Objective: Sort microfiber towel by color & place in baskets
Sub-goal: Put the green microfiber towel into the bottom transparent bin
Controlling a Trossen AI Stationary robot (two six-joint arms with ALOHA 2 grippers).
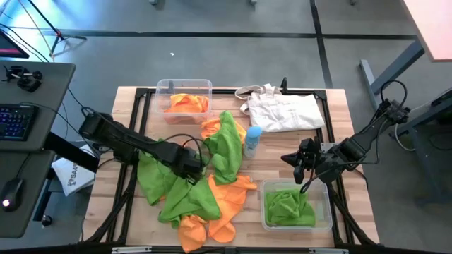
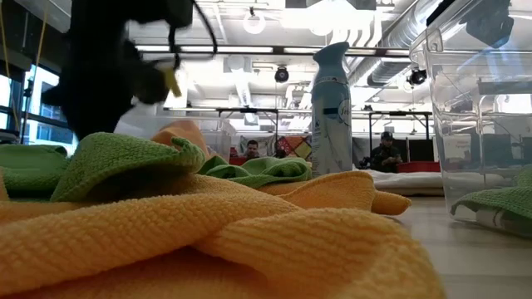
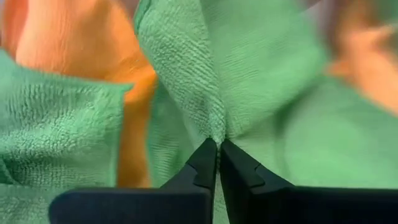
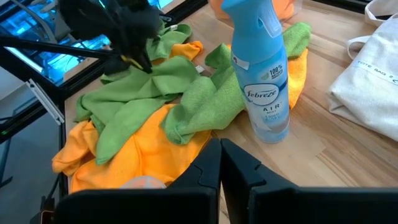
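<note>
A pile of green and orange microfiber towels [image 1: 201, 190] lies on the wooden table, left of its middle. My left gripper [image 1: 192, 171] points down into the pile, shut on a green towel [image 3: 261, 93]. My right gripper [image 1: 300, 166] hangs shut and holds nothing, above the table between the blue bottle and the near right basket [image 1: 325, 212], which holds green towels [image 1: 288, 206]. The far basket [image 1: 185, 88] holds orange towels [image 1: 187, 104]. In the low view, my left arm [image 2: 108, 75] shows dark above the pile. My left gripper pinches a raised ridge of the green towel [image 3: 216, 127] between its two fingertips [image 3: 205, 158], coming from above and pointing down. The cloth gathers into a fold at the tips. The rest of the towel lies on the pile; how many layers are caught I cannot tell.
A light-blue spray bottle [image 1: 252, 139] stands upright right of the pile. A white tote bag [image 1: 282, 111] lies at the far right. Bare wood shows between the bottle and the near right basket. A desk with a keyboard [image 1: 18, 120] stands left of the table.
</note>
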